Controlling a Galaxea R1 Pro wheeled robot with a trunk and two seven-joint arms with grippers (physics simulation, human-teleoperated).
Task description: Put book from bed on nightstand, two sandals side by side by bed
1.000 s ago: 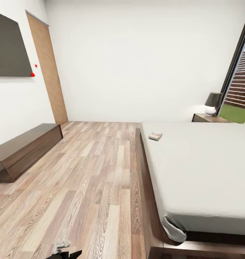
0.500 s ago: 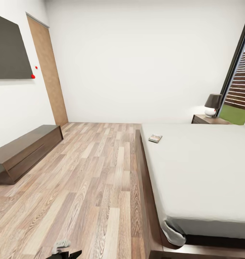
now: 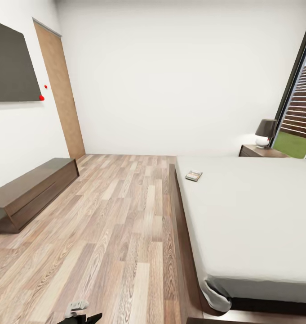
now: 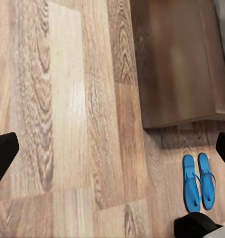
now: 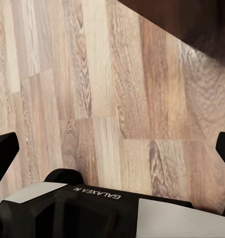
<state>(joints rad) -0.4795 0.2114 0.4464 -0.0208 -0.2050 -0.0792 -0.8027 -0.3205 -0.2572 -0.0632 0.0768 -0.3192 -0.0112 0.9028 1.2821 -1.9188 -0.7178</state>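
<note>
- We are facing the book (image 3: 194, 175), lying on the bed (image 3: 256, 211) near its left edge, well ahead.
- We are keeping both grippers spread wide and empty; the sandals (image 4: 199, 182) are lying side by side on the floor beneath the left gripper (image 4: 112, 148).

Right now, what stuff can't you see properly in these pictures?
- The book, head view: too small and far to read its cover.
- The nightstand, head view: the bed hides its lower part, so only an upper drawer front shows.
- The sandals, left wrist view: a dark robot part just reaches the left one's near end.
- Left gripper and right gripper: picture edges crop the fingertips.
</note>
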